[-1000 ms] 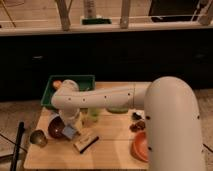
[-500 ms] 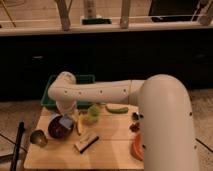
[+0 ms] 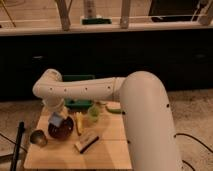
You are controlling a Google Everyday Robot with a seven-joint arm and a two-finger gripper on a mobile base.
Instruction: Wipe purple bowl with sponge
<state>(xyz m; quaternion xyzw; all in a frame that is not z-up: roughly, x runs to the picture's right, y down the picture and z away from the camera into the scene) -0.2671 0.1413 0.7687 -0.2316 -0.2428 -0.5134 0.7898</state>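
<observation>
The big white arm [image 3: 100, 90] comes in from the lower right of the frame, runs left across the middle and bends downward at its elbow, left of centre. At its end the gripper [image 3: 55, 111] points straight down over the left part of the wooden table [image 3: 75, 157].

Right under the gripper is the sponge [image 3: 56, 119], a small light blue pad, held in the air over the upper left rim of the purple bowl [image 3: 62, 130]. The sponge and the gripper's tip meet. The gripper is clamped on the sponge. The purple bowl stands on the table in the lower left of the frame, dark and glossy, and the sponge overlaps its mouth on the upper left side.

Now the neighbours. Down and left of the bowl is a small metallic cup [image 3: 38, 138], near it but apart. Just right of the bowl lies a narrow yellow piece [image 3: 78, 124], running up and down in the frame. Below and right of that, a tan block [image 3: 86, 142] with a black side lies at a slant. Up and right of the yellow piece stands a small green cup [image 3: 93, 114].

At the table's back edge there is a green bin [image 3: 78, 103], its upper part crossed by the arm. A longish green object [image 3: 116, 109] lies right of the green cup, close against the thick part of the arm. At the far lower left, off the table, a black pole [image 3: 20, 145] stands upright.
</observation>
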